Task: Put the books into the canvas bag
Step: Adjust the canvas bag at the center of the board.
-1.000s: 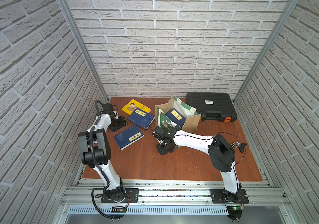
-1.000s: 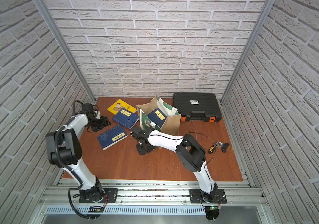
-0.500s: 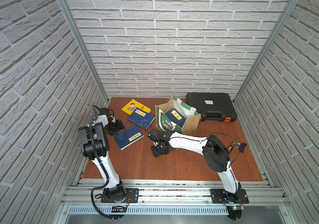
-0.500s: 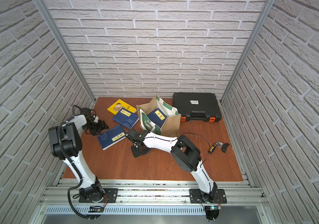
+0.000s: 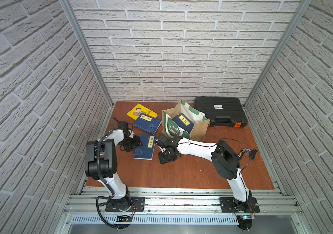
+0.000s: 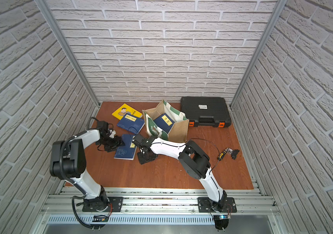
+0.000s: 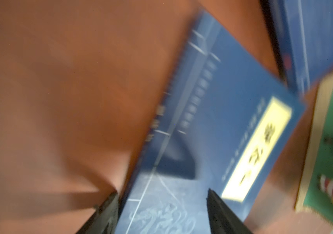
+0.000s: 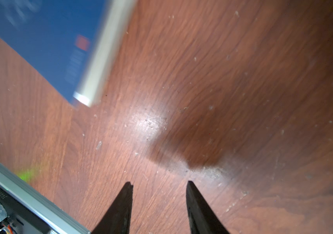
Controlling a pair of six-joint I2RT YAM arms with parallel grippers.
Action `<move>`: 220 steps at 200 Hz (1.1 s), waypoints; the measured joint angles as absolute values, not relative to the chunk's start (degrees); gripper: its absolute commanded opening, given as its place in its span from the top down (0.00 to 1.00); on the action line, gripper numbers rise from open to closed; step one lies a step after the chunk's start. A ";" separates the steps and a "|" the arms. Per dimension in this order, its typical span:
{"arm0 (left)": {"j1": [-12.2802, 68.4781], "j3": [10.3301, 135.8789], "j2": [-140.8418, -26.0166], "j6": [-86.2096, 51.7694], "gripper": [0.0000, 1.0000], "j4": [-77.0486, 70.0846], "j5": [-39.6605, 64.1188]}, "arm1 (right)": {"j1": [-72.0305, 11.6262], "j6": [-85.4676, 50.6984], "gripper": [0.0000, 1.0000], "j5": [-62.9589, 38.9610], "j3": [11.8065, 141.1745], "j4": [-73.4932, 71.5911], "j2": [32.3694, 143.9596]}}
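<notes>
Your left gripper (image 7: 161,192): jaws apart, astride the nearest navy book (image 7: 222,121) edge | your right gripper (image 8: 159,182): jaws apart above the wooden table (image 8: 232,81)

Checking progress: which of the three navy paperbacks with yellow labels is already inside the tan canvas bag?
The navy paperback resting inside the tan canvas bag; the other two lie on the wooden table outside it.

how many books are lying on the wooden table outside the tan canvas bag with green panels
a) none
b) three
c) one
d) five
b: the bright yellow cartoon-cover book, the far navy paperback and the near navy paperback lie on the wooden table; one more navy book sits inside the tan canvas bag.
</notes>
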State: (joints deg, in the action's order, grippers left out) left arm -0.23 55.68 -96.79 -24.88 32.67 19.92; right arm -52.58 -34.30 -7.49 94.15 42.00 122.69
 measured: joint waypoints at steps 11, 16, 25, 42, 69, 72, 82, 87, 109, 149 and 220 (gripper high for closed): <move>3.44 52.73 -94.41 -27.00 0.31 31.03 19.97 | -52.01 -34.24 0.55 -7.62 93.56 42.06 122.69; 4.93 51.37 -93.36 -27.92 0.31 30.06 20.03 | -51.75 -34.15 0.55 -7.62 93.38 42.24 122.69; 7.40 48.64 -91.00 -30.09 0.32 28.21 20.18 | -51.11 -33.98 0.55 -7.57 93.25 42.76 122.69; 10.85 43.92 -87.02 -34.33 0.32 24.84 20.45 | -49.82 -33.56 0.55 -7.42 93.25 43.11 122.69; 14.06 39.03 -82.72 -39.81 0.33 20.21 20.69 | -48.27 -32.73 0.56 -7.18 93.36 43.62 122.80; 14.22 38.57 -82.35 -40.38 0.33 19.64 20.71 | -48.12 -32.64 0.56 -7.11 93.47 43.77 122.87; 14.50 37.21 -81.34 -42.11 0.33 17.82 20.69 | -47.64 -32.40 0.57 -6.81 93.71 44.23 123.09; 14.52 36.53 -80.82 -42.87 0.33 16.93 20.67 | -47.46 -32.21 0.57 -6.55 93.91 44.56 123.22; 14.52 33.78 -78.87 -46.17 0.33 12.95 20.60 | -47.24 -31.18 0.57 -5.50 95.26 46.00 123.46; 14.13 30.65 -78.81 -50.50 0.33 4.71 22.59 | -46.26 -28.82 0.59 -4.08 103.26 47.57 127.09; 12.03 19.62 -79.31 -60.97 0.34 -20.47 28.80 | -44.23 -26.35 0.71 -5.06 106.52 47.70 130.82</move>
State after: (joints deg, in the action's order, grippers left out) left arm 12.03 19.62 -79.31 -60.97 -20.47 28.80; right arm -44.23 -26.35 -5.06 106.52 47.70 130.82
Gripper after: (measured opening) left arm 0.665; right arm 0.274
